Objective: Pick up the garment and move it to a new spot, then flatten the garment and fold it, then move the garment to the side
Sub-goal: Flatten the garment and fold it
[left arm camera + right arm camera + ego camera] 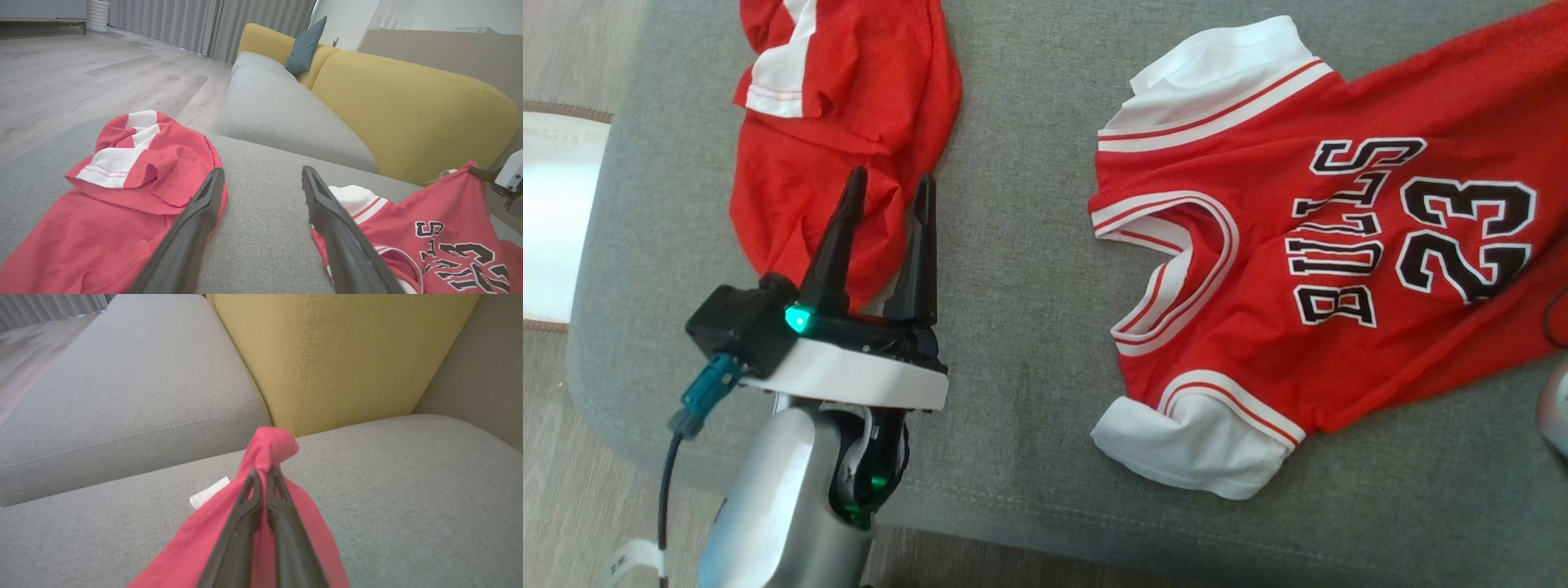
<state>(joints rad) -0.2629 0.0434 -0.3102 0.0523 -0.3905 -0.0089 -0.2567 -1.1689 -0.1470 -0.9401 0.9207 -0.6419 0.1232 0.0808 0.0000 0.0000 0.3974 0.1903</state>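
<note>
The garment, a red jersey (1258,269) with white trim and "BULLS 23" lettering, lies spread on the grey cushion (1013,286) at the right. In the right wrist view, my right gripper (264,473) is shut on a bunched fold of its red fabric (271,447), lifted slightly off the cushion. The left wrist view shows that same raised jersey corner (466,175) at the far right. My left gripper (890,181) stands open with nothing between its fingers, hovering at the edge of a second, crumpled red and white garment (833,122) at the upper left.
A yellow sofa backrest (408,106) rises behind the grey seat cushions, with a blue-grey pillow (304,47) farther along. Wooden floor (81,73) lies beyond the cushion's edge. A white label (208,496) pokes out from under the held fabric.
</note>
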